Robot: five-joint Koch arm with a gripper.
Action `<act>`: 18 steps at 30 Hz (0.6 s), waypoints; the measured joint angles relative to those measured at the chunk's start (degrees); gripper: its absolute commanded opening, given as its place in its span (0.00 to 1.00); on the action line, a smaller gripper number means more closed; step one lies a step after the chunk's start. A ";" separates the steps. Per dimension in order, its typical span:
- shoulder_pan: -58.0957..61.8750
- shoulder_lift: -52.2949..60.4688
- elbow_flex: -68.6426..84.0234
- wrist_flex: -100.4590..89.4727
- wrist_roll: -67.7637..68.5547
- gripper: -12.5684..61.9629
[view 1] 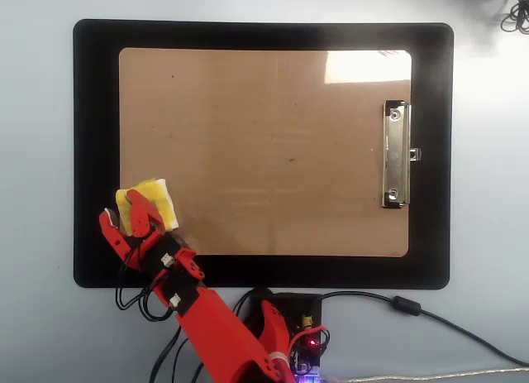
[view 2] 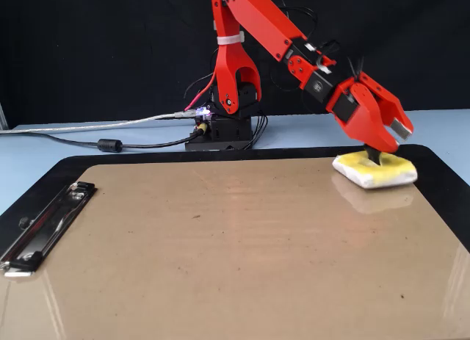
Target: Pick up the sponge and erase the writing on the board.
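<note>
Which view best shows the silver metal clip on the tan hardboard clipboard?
The overhead view: the silver metal clip lies square-on, whole and sharp near the tan hardboard clipboard's right edge. The fixed view shows it foreshortened at the lower left.

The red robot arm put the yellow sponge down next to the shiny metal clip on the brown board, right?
Not quite. The square yellow sponge lies on the tan-brown hardboard board, but at the corner far from the silver metal clip, as the overhead view shows. The red arm's fingers are open just above it, seen in the fixed view.
</note>
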 measured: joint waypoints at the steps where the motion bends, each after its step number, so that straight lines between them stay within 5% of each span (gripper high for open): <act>1: 0.35 3.25 -0.09 1.93 0.00 0.60; 12: 24.43 23.47 -11.95 64.07 7.29 0.62; 18: 37.27 30.59 5.54 85.43 12.48 0.63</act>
